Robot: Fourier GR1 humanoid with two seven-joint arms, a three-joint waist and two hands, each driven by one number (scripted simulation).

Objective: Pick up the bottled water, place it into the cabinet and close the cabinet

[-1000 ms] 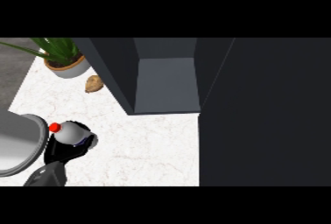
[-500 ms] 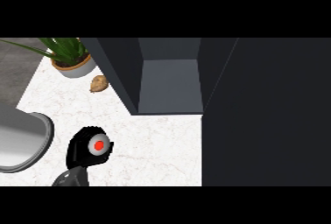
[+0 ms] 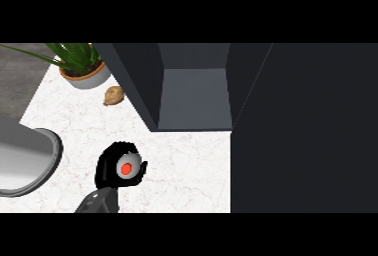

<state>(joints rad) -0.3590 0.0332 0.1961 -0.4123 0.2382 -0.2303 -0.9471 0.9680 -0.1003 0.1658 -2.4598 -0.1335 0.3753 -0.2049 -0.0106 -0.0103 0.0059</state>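
- Since half a second ago my view has barely changed: the cabinet point(image 3: 193, 95) and the sink point(image 3: 29, 160) sit almost where they were, and my left hand point(image 3: 122, 167) has come a little nearer the cabinet with the bottle in it.
- The cabinet is the biggest thing here: dark walls, a grey floor inside, open toward me. Its door point(image 3: 306, 130) fills the right of the view, swung wide.
- The counter point(image 3: 188, 165) is pale marble, running from the sink rim to the door.
- The sink shows only as a curved metal rim at the left edge.
- A plant point(image 3: 83, 67) in a grey pot stands at the far left, and a small brown lump, maybe a potato point(image 3: 113, 95), lies just beside it.
- My left hand is curled round the bottle point(image 3: 126, 169); I see it end-on, red cap up, so I judge its long axis upright.
- My right hand is nowhere in view.
- The relation that counts: the cabinet's opening lies ahead and to the right of my left hand, well apart from it. The bottle must travel forward-right, over the front edge, onto that grey floor.
- Closing the door comes after; it is not yet done.
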